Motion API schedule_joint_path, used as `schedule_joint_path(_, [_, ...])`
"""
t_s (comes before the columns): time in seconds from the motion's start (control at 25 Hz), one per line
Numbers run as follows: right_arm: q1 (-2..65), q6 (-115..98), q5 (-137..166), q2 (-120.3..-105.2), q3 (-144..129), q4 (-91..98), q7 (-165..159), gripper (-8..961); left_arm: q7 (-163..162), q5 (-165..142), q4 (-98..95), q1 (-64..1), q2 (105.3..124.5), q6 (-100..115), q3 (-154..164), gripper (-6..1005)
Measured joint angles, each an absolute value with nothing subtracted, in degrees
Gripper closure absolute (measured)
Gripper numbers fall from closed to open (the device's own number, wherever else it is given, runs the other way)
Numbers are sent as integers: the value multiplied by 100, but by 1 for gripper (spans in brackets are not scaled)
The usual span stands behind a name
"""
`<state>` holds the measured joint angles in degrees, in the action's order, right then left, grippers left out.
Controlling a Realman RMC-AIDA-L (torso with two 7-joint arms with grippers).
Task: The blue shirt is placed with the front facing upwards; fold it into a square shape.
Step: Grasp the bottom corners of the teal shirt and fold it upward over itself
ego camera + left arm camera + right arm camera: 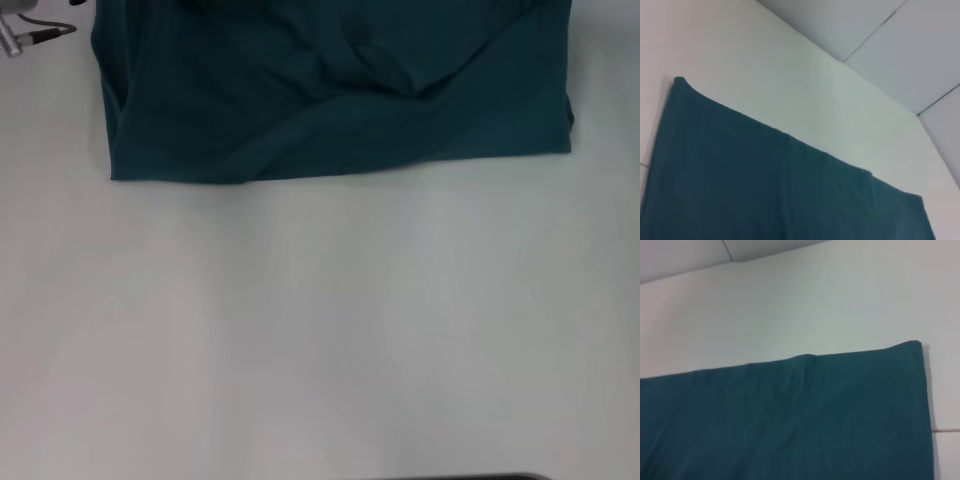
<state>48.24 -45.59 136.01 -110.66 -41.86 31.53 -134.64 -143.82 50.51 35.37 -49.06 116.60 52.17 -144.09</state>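
The blue shirt lies on the white table at the far side of the head view, as a wide teal block with its plain side up. No lettering or collar shows. A diagonal crease and a small bump cross its middle. Its near edge runs almost straight, and both near corners are square. The left wrist view shows a flat stretch of the shirt with one corner against the table. In the right wrist view the shirt lies flat with its other corner in sight. Neither gripper's fingers appear in any view.
A small silver metal part with a dark cable sticks in at the far left corner of the head view, beside the shirt. Bare white table stretches from the shirt to the near edge. Grey floor tiles lie past the table's edge.
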Motion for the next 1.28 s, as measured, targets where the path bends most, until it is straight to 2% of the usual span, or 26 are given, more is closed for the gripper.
schedule_joint_path(0.28, [4850, -4098, 13606, -11199, -4821, 3048, -13449, 853, -14328, 5036, 3468, -4907, 11690, 4995, -14092, 998])
schedule_joint_path(1.28, [4836, -3756, 13614, -11230, -4953, 2959, -13467, 820, -14383, 5017, 3214, -4949, 11638, 4594, -13895, 997])
